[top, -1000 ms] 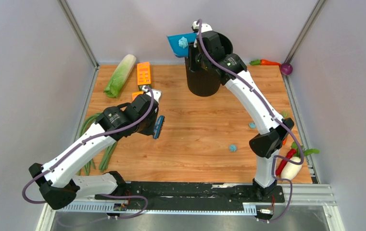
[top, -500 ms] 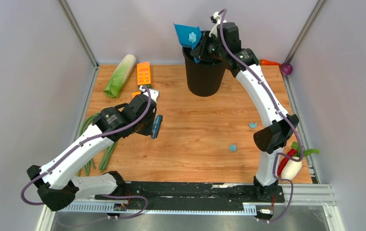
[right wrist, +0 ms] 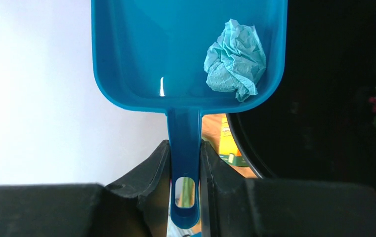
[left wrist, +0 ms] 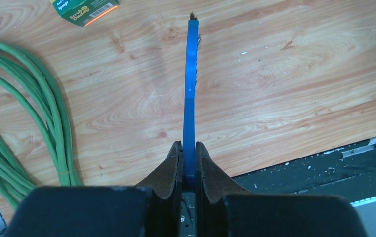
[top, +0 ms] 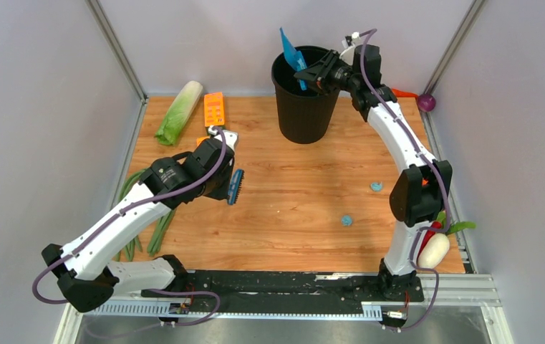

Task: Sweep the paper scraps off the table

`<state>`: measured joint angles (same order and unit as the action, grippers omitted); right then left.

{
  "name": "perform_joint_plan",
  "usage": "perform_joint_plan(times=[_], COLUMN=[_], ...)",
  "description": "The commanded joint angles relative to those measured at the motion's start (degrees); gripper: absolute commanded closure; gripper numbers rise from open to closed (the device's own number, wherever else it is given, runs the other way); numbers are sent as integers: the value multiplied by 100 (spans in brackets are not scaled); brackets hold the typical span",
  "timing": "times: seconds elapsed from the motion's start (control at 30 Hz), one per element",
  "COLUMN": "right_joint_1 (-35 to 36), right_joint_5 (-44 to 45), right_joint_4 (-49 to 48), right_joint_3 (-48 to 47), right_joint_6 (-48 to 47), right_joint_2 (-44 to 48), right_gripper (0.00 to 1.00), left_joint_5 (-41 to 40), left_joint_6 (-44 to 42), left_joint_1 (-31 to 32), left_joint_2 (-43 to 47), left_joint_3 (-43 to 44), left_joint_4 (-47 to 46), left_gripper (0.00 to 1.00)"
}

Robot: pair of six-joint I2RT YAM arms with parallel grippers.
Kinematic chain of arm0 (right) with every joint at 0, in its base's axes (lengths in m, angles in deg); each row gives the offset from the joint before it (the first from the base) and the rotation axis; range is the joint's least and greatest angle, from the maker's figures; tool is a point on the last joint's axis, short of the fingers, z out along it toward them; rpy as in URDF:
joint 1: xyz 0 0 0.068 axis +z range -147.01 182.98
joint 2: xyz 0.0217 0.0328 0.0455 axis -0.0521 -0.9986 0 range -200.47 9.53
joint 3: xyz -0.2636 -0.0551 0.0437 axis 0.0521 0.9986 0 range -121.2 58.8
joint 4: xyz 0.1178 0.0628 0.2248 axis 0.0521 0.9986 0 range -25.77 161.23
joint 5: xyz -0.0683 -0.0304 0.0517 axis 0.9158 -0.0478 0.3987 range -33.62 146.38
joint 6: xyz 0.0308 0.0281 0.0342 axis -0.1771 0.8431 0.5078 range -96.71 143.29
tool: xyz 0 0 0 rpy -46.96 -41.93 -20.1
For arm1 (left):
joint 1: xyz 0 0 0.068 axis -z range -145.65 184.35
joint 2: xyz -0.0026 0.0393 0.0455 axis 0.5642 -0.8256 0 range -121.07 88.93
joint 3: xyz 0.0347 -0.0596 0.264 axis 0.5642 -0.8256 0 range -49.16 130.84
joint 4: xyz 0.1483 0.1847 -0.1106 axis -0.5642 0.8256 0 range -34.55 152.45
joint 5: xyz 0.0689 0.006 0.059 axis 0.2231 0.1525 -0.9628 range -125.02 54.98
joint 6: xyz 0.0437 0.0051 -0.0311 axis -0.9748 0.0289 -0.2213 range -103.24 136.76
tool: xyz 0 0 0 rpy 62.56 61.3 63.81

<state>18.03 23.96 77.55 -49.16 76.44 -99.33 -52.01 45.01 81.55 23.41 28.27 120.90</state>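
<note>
You have three paper scraps (top: pixel 377 186): two lying on the bench (top: pixel 291 240) and one in the dustpan (right wrist: pixel 136 49). Count one dustpan, one brush (top: pixel 235 188), one black bin (top: pixel 302 118), one cabbage (top: pixel 178 112) and one white radish (top: pixel 432 251).

Centre: bare surface (top: pixel 291 208), open to pass.
Far middle: bin (top: pixel 303 115) stands tall.
Left edge: beans (top: pixel 160 231), cabbage (top: pixel 178 112), box (top: pixel 214 109) crowd it.
Right edge: vegetables (top: pixel 432 249) piled.

You have a glossy blue plastic dustpan (right wrist: pixel 141 54), a smooth plastic hand brush (left wrist: pixel 189 89), a crumpled matt paper scrap (right wrist: pixel 236 60) and a lightly scuffed wood-grain desk (left wrist: pixel 274 74).
</note>
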Motion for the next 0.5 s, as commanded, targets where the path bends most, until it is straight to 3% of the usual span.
perform_joint_plan(times=[0.0, 0.27, 0.47], right_joint_1=[-99, -178, -274], right_joint_5=[-739, -1090, -1126], right_joint_4=[-1604, -2762, -5098], right_joint_3=[161, 530, 1312], right_joint_6=[1145, 2207, 4086], right_joint_2=[392, 339, 287], right_gripper=[100, 100, 100], left_joint_5=[21, 73, 144], left_joint_6=[172, 357, 427], left_joint_1=[-18, -18, -18], left_joint_2=[188, 355, 346], left_joint_3=[-8, -193, -193], left_joint_4=[-85, -173, -226], left_gripper=[100, 100, 100])
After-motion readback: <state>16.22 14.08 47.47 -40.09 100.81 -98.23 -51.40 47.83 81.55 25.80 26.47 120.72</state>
